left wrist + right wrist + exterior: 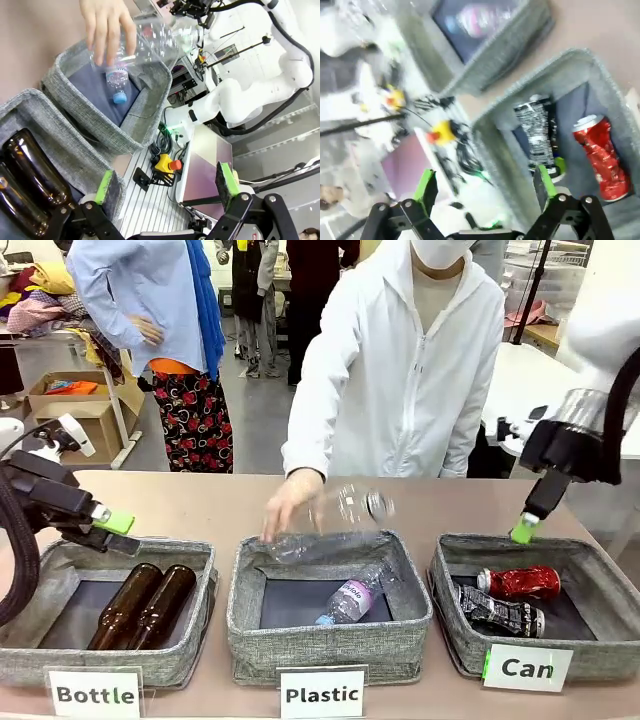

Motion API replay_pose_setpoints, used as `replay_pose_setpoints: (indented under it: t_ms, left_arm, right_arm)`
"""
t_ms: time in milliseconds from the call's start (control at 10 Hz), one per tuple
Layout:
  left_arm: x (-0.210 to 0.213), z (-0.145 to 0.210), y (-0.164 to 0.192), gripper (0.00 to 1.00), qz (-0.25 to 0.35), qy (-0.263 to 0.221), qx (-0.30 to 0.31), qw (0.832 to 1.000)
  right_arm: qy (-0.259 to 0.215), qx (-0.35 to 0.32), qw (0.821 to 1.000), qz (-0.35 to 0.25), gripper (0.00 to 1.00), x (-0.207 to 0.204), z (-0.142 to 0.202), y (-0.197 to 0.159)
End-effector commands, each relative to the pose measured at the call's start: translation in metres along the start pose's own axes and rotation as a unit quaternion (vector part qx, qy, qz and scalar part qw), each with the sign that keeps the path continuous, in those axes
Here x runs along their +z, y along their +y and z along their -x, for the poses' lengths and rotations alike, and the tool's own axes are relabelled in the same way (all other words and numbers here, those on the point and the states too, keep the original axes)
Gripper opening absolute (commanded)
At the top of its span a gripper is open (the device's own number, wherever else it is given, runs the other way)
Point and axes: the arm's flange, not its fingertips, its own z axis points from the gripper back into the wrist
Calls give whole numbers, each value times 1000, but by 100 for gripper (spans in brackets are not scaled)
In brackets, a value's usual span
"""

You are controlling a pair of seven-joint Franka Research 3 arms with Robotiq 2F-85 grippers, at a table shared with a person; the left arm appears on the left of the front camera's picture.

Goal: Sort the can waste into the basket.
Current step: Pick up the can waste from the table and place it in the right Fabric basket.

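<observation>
Two crushed cans lie in the grey basket [452, 565] marked "Can" at the right: a shiny red can [525, 582] towards the back and a black can [500, 614] with silver-white print in front of it. My right gripper [523, 531] hangs just above the basket's back rim, open and empty. Its wrist view shows the green pads [544, 181] spread wide over the basket's edge [495, 150], with the black can [537, 129] and the red can [600, 156] beyond. At the far left my left gripper [122, 533] hovers over the "Bottle" basket, open [165, 183] and holding nothing.
Two brown glass bottles [145, 605] lie in the "Bottle" basket [190, 660]. The person's hand [290, 502] holds a clear plastic bottle [340, 525] over the middle "Plastic" basket [330, 645], where another clear bottle [352, 598] lies. Bare tabletop runs behind the baskets.
</observation>
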Motion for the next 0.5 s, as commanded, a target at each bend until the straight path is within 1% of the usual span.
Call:
replay_pose_setpoints:
  t_ms: [0, 200, 300, 400]
  left_arm:
    - [2, 2, -1, 100, 5, 1, -9, 1000]
    - [2, 2, -1, 100, 5, 1, -9, 1000]
    - [2, 2, -1, 100, 5, 1, -9, 1000]
    - [2, 2, -1, 100, 5, 1, -9, 1000]
  right_arm:
    - [-360, -225, 874, -234, 100, 11, 9, -8]
    - [-407, -254, 821, -309, 100, 14, 25, -18]
    - [-429, -261, 803, -322, 100, 13, 35, -23]
    - [-449, -262, 788, -330, 100, 11, 47, -25]
